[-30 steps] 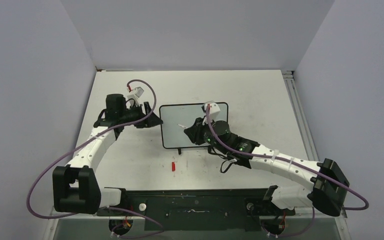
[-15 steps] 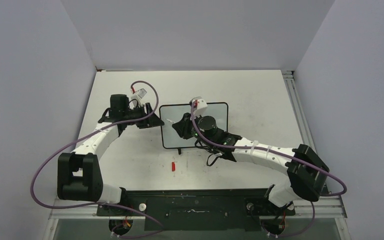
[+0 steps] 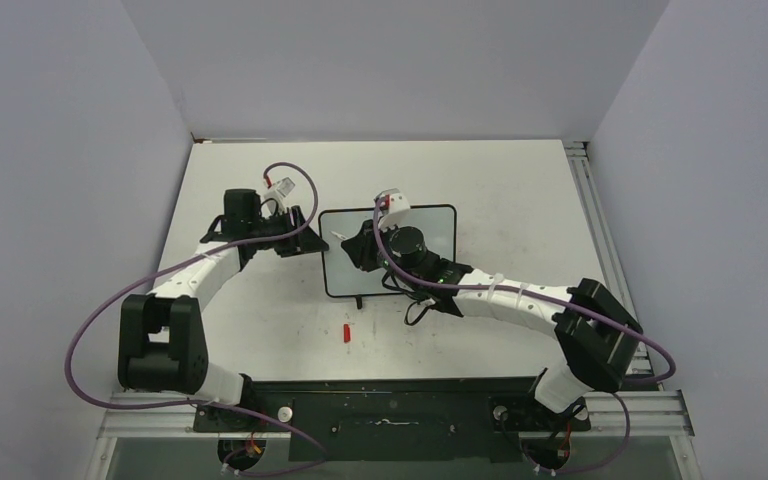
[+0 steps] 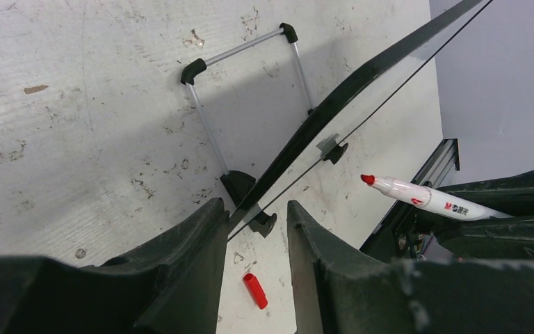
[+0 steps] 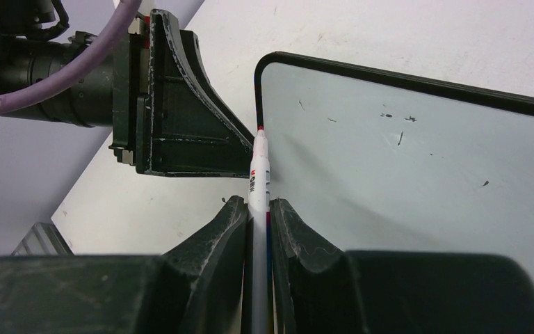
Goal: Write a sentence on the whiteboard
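Nothing is written on the whiteboard [image 5: 424, 174] yet; the right gripper [image 5: 258, 205] pinches the marker [image 5: 258, 174] near its top-left corner, the left gripper [image 4: 255, 206] spread astride its edge.

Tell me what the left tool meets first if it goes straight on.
The whiteboard: its black-framed edge lies between the left tool's parted fingers, so it would likely run onto that edge almost at once. Exact depth is unclear.

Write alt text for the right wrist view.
Two dark fingers pinch a white marker, its red tip at the left edge of a whiteboard bare of writing, only small specks. The left arm's black fingers sit at that same edge.
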`<state>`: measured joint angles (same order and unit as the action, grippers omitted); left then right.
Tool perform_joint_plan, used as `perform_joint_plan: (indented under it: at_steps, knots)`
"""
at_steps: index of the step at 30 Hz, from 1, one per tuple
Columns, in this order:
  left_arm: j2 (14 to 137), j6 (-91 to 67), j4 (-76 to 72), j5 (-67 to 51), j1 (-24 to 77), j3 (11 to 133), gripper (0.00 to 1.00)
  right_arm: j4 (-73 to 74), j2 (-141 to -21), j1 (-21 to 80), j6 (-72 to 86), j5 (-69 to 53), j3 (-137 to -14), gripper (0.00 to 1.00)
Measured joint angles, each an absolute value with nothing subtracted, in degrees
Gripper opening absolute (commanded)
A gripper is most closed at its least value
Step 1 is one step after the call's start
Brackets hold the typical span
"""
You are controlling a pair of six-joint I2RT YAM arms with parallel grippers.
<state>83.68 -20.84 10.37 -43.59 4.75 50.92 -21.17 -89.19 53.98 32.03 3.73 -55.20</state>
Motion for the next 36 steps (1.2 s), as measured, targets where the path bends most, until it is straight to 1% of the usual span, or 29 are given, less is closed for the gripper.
perform_joint_plan:
  at_steps: [10,25,36]
  knots:
    - [84.6,-21.0,10.2,-43.6,4.8,50.9,0.34,-22.2,-90.4,54.0,32.0,4.9,-56.1,0.05]
    - [85.3,-20.8,10.2,-43.5,5.5,50.9,0.24,-23.1,-91.9,53.9,32.0,6.3,-56.4,0.05]
    - [85.5,-20.5,10.3,-43.3,6.0,50.9,0.21,-23.5,-92.9,53.9,31.8,7.1,-56.9,0.05]
